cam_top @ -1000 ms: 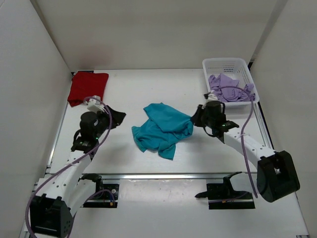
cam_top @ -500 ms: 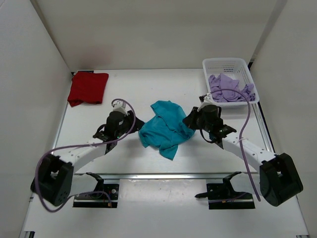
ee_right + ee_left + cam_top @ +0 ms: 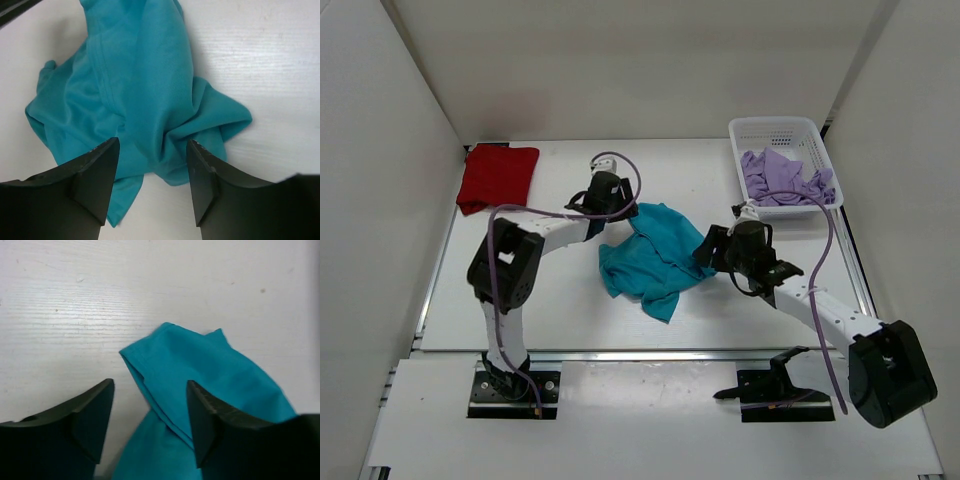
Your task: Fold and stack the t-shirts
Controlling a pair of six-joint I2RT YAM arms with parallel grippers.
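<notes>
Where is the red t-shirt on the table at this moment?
In the top view, the red t-shirt lies at the far left corner of the table, apart from the teal t-shirt in the middle.

**Three plain shirts against white**

The teal-blue t-shirt [image 3: 650, 265] is one solid colour, its folds shading darker. The deep red t-shirt [image 3: 497, 176] and the pale lavender t-shirt [image 3: 782, 178] are equally plain. The basket [image 3: 775, 128] is white with a fine mesh pattern. The counter [image 3: 570, 300] is white, faintly streaked with grain up close. The left arm [image 3: 545, 228] and the right arm [image 3: 820, 305] are white with black joints and purple cables [image 3: 825, 250]. The left end effector [image 3: 150, 390] and the right end effector [image 3: 152, 145] look black, perhaps very dark grey
</notes>
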